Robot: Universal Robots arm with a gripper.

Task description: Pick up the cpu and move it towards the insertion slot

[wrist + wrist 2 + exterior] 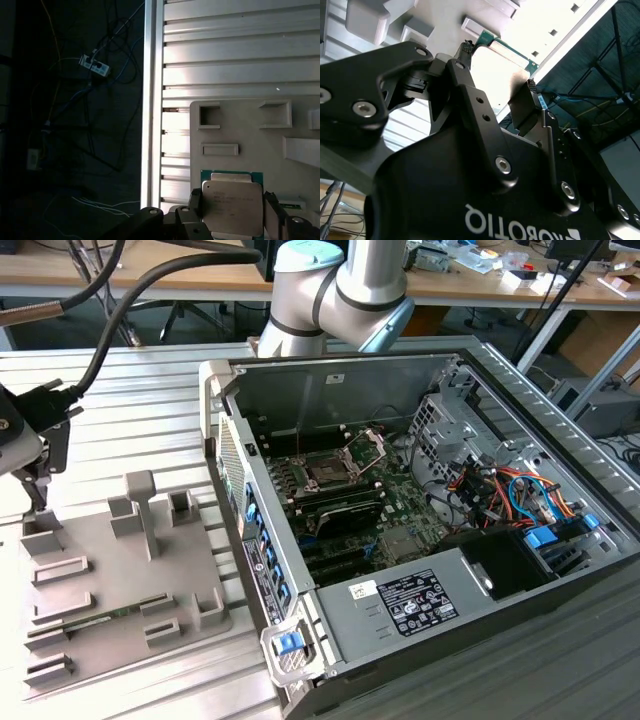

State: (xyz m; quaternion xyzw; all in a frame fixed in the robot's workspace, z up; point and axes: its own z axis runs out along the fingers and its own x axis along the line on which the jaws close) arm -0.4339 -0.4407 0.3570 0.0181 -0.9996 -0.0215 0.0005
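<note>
Over the grey tray (110, 570) at the exterior view's left, the end effector (35, 490) points down, pinching the cpu (232, 207).

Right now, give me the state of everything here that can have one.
end effector, shut on the cpu.
cpu, held between the fingers, at the grey tray.
insertion slot, bracket raised, socket uncovered.
computer case, side panel off.
</note>
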